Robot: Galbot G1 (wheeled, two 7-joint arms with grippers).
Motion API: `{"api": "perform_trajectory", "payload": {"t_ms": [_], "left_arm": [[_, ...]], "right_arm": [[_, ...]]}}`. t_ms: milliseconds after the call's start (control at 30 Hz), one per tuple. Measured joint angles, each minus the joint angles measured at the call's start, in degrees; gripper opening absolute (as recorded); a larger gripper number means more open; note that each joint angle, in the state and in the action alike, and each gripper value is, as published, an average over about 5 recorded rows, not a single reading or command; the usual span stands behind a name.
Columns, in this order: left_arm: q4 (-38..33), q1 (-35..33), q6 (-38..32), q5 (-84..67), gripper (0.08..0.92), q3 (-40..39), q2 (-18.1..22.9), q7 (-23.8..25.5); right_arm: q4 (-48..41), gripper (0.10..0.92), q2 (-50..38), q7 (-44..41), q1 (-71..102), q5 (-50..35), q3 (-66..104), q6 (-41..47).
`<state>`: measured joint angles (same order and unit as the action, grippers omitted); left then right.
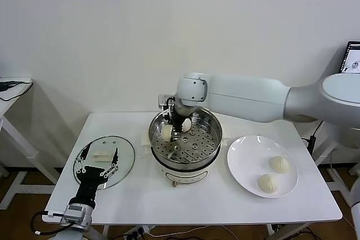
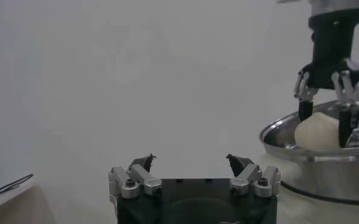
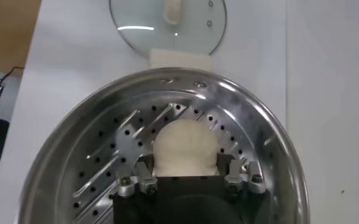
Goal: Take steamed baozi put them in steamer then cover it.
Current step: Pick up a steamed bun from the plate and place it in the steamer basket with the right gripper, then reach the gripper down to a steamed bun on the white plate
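Note:
My right gripper point(image 1: 183, 121) reaches down into the far side of the shiny steel steamer point(image 1: 214, 139) and is shut on a cream-white baozi point(image 1: 186, 124), held just above the perforated tray. In the right wrist view the baozi point(image 3: 185, 146) sits between the fingers point(image 3: 235, 169) over the tray point(image 3: 118, 146). A second baozi point(image 1: 167, 132) lies in the steamer at its back middle. Two more baozi point(image 1: 279, 164) point(image 1: 268, 183) lie on the white plate point(image 1: 247, 155). My left gripper point(image 1: 98, 167) is open and empty over the glass lid point(image 1: 121, 144).
The glass lid with its white handle lies flat on the table left of the steamer, and also shows in the right wrist view point(image 3: 142, 18). The plate stands right of the steamer. The white wall is behind the table; a side table point(image 1: 14, 91) stands far left.

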<state>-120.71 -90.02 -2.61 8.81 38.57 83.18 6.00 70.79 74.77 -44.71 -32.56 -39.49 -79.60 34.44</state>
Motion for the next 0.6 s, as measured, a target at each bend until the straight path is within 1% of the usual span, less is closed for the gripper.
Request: {"api": "perform_trajectory", "payload": {"t_ms": [67,133,233,300,467,600], "left_arm": [[0.0,0.0,0.0,0.0,0.823,-0.1,0.1,0.0],[0.0,0.0,0.0,0.0,0.823,-0.2,0.1,0.0],[0.0,0.0,0.0,0.0,0.823,-0.3,0.1,0.0],[0.0,0.0,0.0,0.0,0.823,-0.4,0.1,0.0],[0.0,0.0,0.0,0.1,0.823,-0.6,0.2,-0.1],[-0.3,-0.2,0.1,0.2,0.823,-0.5,0.2,-0.2]], "right_arm": [[-0.6,0.694,0.6,-0.1,0.5,0.3,0.1,0.0],[-1.0,0.722,1.0,-0.2,0.8,0.5,0.2,0.0],[-1.3,0.786,1.2,-0.4,1.0,0.8,0.3,0.0],[-1.3,0.812,1.1,-0.5,1.0,0.9,0.5,0.0],[0.3,0.822,-1.0,-1.2,0.2,1.1,1.3,-0.4],[3.1,0.823,-5.2,-2.8,-1.9,1.7,1.8,-1.4]]}}
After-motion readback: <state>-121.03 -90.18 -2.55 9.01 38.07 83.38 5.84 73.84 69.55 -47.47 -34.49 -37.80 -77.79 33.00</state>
